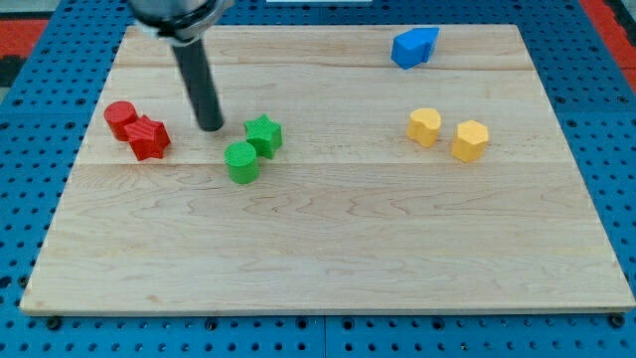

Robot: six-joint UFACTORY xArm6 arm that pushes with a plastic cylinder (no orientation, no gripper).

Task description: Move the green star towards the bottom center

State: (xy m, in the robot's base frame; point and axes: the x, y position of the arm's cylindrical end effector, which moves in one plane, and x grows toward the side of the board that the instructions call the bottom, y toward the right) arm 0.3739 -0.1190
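The green star (263,134) lies on the wooden board (328,249), left of centre in the upper half. A green cylinder (240,162) touches it at its lower left. My tip (211,127) stands on the board a short way to the star's left, apart from it, with the dark rod rising to the view's top.
A red cylinder (121,118) and a red star (148,137) sit together at the left. A blue block (413,47) lies at the top right. A yellow heart-like block (424,126) and a yellow hexagon (470,140) sit at the right.
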